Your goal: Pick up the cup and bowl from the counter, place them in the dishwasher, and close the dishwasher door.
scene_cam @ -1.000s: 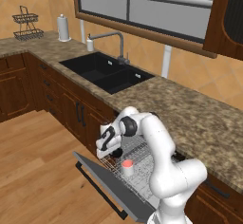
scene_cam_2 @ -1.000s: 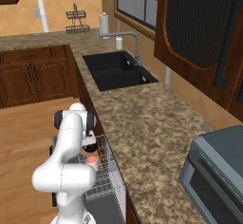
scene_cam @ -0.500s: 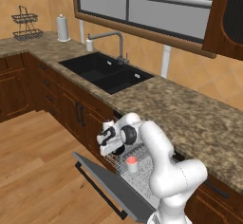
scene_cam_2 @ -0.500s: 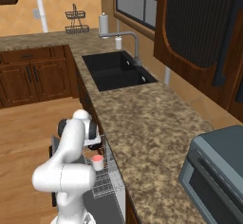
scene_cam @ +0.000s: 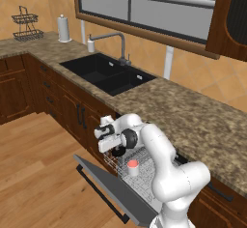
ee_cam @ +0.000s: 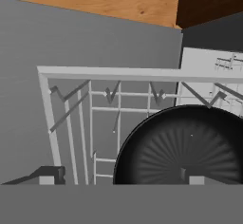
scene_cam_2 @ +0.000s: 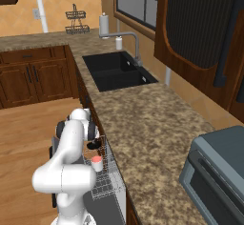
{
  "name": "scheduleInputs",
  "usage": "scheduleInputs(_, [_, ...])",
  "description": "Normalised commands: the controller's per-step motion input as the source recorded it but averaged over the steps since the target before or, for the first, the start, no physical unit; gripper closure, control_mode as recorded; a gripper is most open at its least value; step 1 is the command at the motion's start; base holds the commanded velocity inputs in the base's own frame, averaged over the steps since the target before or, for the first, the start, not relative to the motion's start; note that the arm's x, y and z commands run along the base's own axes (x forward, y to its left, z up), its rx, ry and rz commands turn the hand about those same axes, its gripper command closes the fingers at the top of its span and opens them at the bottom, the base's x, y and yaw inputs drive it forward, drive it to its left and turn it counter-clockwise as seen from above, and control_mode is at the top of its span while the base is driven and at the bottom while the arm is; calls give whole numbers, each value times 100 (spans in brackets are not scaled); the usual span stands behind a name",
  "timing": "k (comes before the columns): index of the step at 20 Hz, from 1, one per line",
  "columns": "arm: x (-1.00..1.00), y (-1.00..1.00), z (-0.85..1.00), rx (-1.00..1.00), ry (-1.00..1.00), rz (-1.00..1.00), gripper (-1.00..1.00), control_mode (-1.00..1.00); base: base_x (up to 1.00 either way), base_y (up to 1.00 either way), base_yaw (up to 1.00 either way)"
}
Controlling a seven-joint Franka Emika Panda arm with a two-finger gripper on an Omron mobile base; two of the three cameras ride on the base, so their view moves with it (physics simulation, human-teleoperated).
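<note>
The dishwasher door [scene_cam: 103, 181] is open at a slant, and its white wire rack [scene_cam: 144, 178] is pulled out over it. A white cup [scene_cam: 132, 167] with a red inside stands upright in the rack; the right base view also shows the cup [scene_cam_2: 96, 162]. The glossy black bowl [scene_cam: 118, 151] rests at the rack's front-left corner, and in the hand view the bowl [ee_cam: 185, 147] looms large. My gripper [ee_cam: 118, 176] hangs just over it, open. One fingertip [ee_cam: 50, 174] is outside the rim and the other is inside.
The granite counter [scene_cam: 183, 111] runs behind the dishwasher, with the black sink [scene_cam: 108, 72] to the left. A grey toaster oven [scene_cam_2: 219, 171] stands on the counter at the right. Wooden cabinets flank the dishwasher, and wood floor lies in front of the door.
The forearm has shifted slightly over the rack, while the hand stays above the rack's front-left corner with the bowl beneath it. The cup has stood in the same spot since half a second ago.
</note>
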Motion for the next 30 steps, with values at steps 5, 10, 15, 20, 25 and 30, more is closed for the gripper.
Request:
scheduleInputs(5, [-39, 3, 44, 0, 0, -2, -100, -100, 0, 0, 0])
scheduleInputs(10, [-100, -1, 40, 0, -2, -1, -100, -100, 0, 0, 0])
scheduleInputs(15, [-100, -28, -10, 5, -34, -1, -100, -100, 0, 0, 0])
scheduleInputs(20, [-100, -14, 62, 22, -21, -14, -100, -100, 0, 0, 0])
scheduleInputs(25, [-100, -24, 86, 11, 0, -16, -100, -100, 0, 0, 0])
scheduleInputs(30, [-94, -3, 97, 1, 0, -8, -100, -100, 0, 0, 0])
